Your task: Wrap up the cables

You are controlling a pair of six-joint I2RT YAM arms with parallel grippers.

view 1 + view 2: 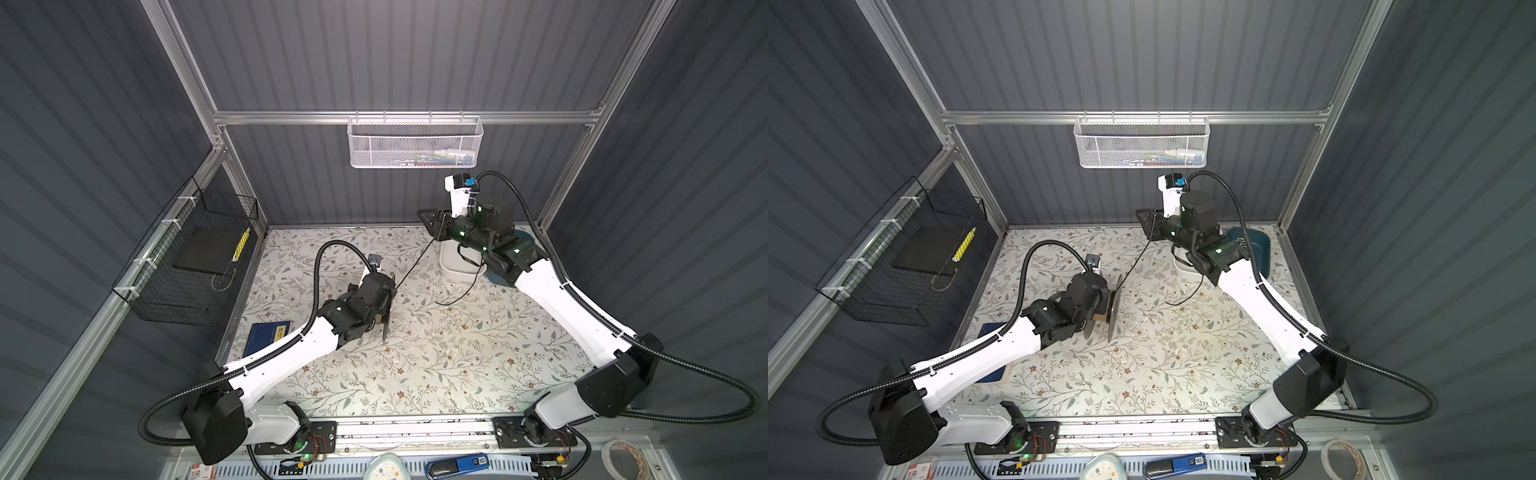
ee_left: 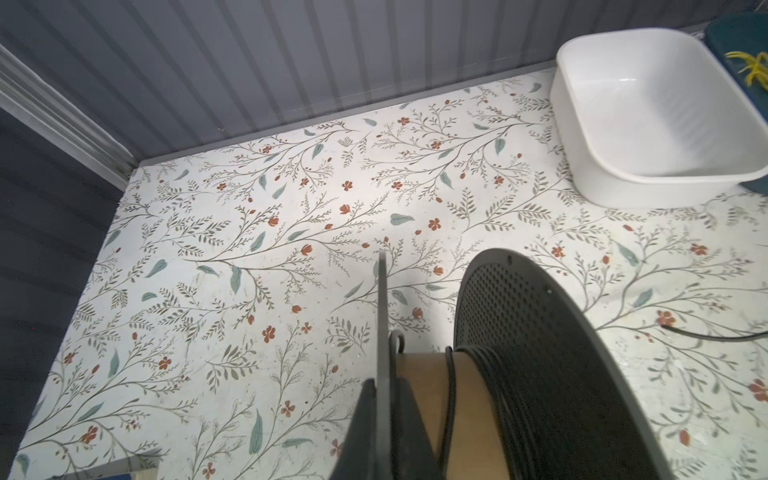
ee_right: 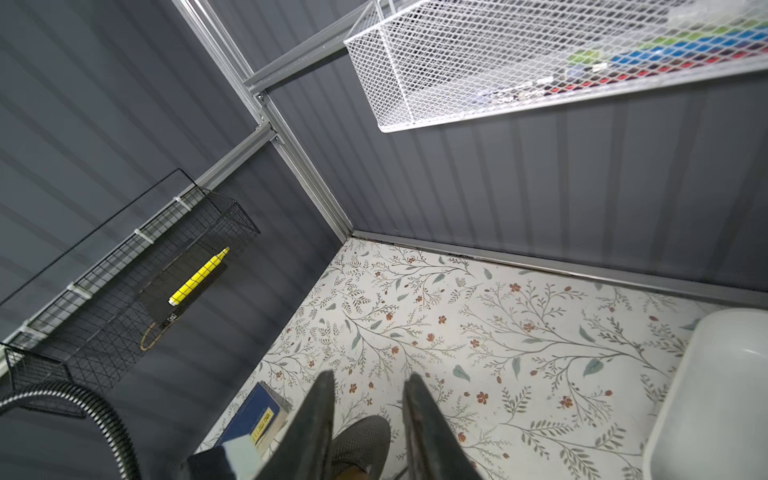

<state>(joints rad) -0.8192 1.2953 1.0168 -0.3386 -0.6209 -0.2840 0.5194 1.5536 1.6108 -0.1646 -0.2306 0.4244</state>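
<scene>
On the spool (image 2: 540, 353), clamped at one flange by the left hand (image 2: 384, 390), several cable (image 2: 507, 407) turns are wound. Cable is led up toward the raised right hand (image 3: 372, 376), jaws parted, nothing seen gripped; slack is left on the surface (image 1: 457, 365).

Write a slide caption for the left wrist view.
Left tool clamps the flange of a grey perforated plastic spool; thin black cable wraps its cardboard core.

A robotics lab cell: aluminium frame (image 1: 291, 117), grey ribbed walls (image 1: 374, 54), hanging mesh basket (image 1: 415, 145)
</scene>
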